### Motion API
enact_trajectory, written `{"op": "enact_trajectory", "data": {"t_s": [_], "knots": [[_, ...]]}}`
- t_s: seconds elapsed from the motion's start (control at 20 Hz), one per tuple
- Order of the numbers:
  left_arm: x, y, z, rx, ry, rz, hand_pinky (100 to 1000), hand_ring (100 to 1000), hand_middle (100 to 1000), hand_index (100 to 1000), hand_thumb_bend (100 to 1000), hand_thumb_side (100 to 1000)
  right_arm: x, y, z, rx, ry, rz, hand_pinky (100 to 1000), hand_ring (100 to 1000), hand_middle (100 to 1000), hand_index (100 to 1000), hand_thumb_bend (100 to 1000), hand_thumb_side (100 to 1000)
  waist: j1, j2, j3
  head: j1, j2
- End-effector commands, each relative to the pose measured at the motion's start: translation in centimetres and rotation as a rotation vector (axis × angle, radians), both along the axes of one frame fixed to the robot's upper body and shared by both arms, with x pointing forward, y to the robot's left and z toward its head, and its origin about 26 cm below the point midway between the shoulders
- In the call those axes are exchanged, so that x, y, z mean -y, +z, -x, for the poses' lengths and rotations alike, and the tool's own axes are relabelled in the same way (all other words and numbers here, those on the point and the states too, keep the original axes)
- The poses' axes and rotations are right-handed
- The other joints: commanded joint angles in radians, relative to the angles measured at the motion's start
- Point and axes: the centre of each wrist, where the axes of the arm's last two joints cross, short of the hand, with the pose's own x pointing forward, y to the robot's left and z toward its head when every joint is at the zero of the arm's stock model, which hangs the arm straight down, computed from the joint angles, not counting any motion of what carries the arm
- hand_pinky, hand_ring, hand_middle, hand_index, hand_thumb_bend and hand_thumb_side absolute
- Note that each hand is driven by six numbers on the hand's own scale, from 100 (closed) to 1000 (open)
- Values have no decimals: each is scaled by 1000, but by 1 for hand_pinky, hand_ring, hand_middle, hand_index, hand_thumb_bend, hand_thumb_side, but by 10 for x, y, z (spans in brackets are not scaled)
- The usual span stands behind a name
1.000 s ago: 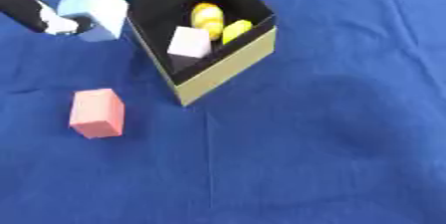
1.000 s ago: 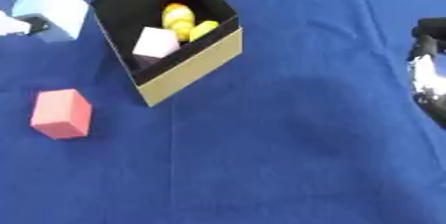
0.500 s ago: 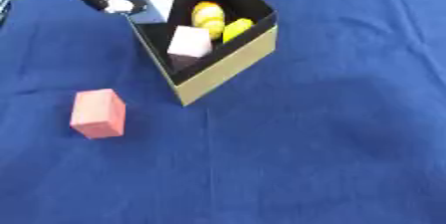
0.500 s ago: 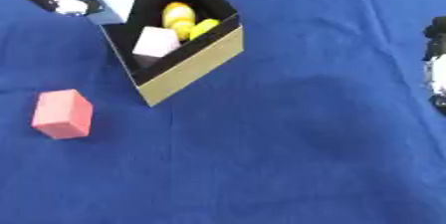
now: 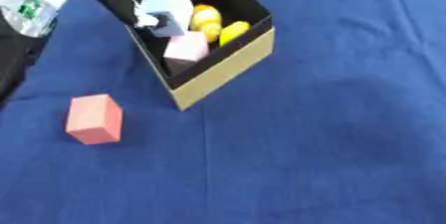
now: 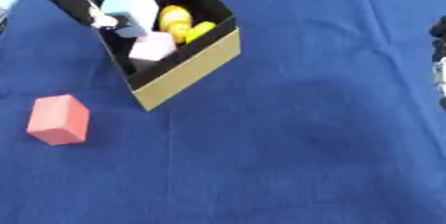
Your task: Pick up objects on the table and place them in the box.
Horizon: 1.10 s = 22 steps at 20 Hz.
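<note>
My left hand (image 5: 122,4) comes in from the upper left, shut on a pale blue block (image 5: 168,8) that it holds over the open box (image 5: 228,66). The box is black inside with tan outer walls. In it lie a pale pink block (image 5: 186,49) and yellow rounded pieces (image 5: 218,24). A red block (image 5: 94,119) lies on the blue cloth to the lower left of the box. At the right edge of the right eye view a dark part of my right hand (image 6: 439,54) shows; its fingers cannot be made out.
A blue cloth (image 5: 331,133) covers the whole table. A white part of my left arm with a green label (image 5: 26,1) shows at the upper left corner.
My left hand has carried the pale blue block rightward from beside the box to above its opening. The red block has stayed put on the cloth.
</note>
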Motion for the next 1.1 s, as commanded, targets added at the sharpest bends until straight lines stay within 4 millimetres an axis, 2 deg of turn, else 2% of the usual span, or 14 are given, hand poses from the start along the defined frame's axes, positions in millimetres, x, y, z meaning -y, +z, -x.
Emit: {"op": "enact_trajectory", "data": {"t_s": [0.05,0.45,0.7,1.1], "knots": [[-5,11,2,41,5,-11,880,855,854,920,504,403,-1,6,2,19,12,5,734,741,647,730,100,423,-8,-20,1,2,-8],[-15,14,6,61,0,39,870,841,838,923,508,405,0,7,2,17,14,0,735,742,648,730,100,422,-19,-35,14,-3,6],[-27,12,19,59,-30,39,852,803,776,886,464,397,2,5,3,10,6,-5,735,742,648,730,100,417,-29,-50,38,-11,21],[-54,-18,54,33,-85,-21,840,788,756,872,495,432,8,1,5,2,-32,-12,736,742,648,730,100,415,-47,-68,98,-77,46]]}}
